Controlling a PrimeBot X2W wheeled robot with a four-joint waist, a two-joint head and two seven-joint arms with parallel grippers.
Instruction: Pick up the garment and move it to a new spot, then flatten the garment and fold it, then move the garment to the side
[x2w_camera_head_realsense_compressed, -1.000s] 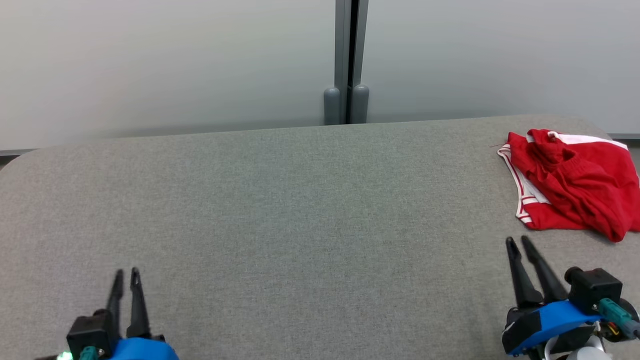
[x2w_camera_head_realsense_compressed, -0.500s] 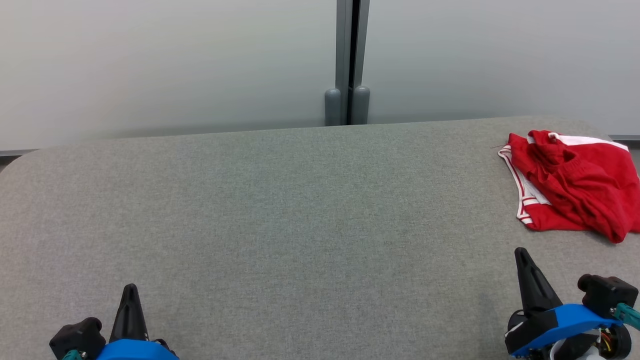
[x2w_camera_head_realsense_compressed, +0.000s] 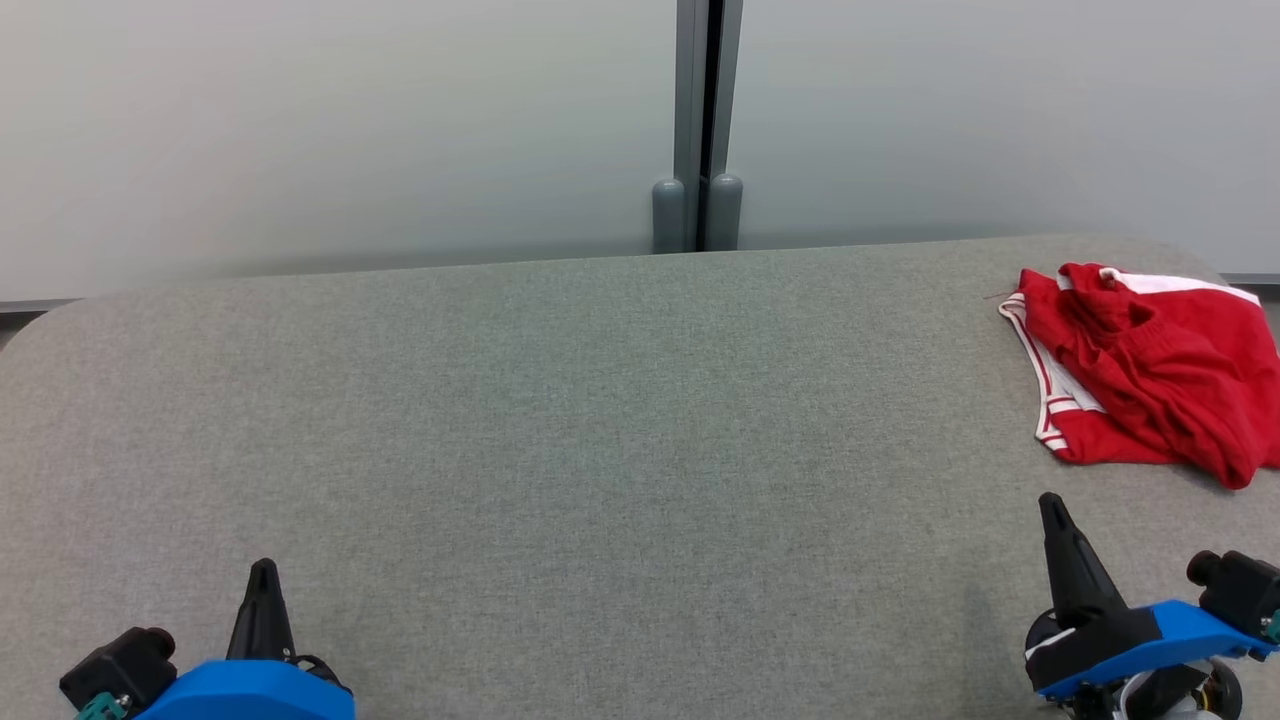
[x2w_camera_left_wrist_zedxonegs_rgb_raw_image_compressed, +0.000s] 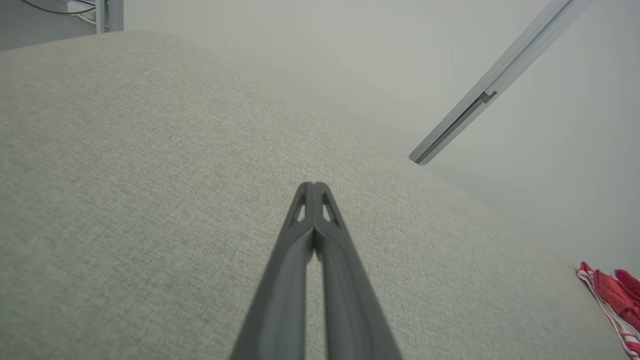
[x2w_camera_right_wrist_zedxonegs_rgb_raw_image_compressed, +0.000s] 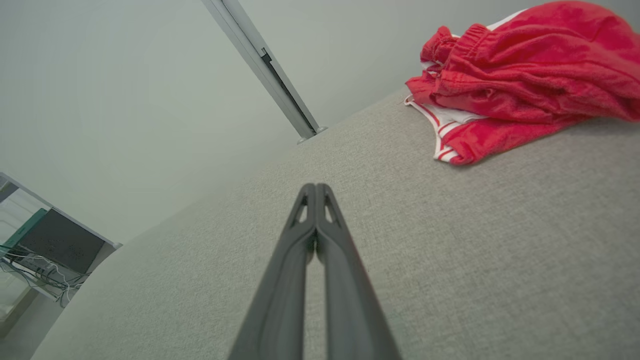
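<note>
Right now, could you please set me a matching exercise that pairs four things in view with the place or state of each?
Column one:
1. garment
2. left gripper
3. right gripper
4. grey post

Column two:
A. lower right of the head view, shut and empty
B. crumpled, red with white trim, at the far right of the grey surface
C. upright behind the far edge, near the middle
D. lower left of the head view, shut and empty

Pairs: 1-B, 2-D, 3-A, 4-C.
</note>
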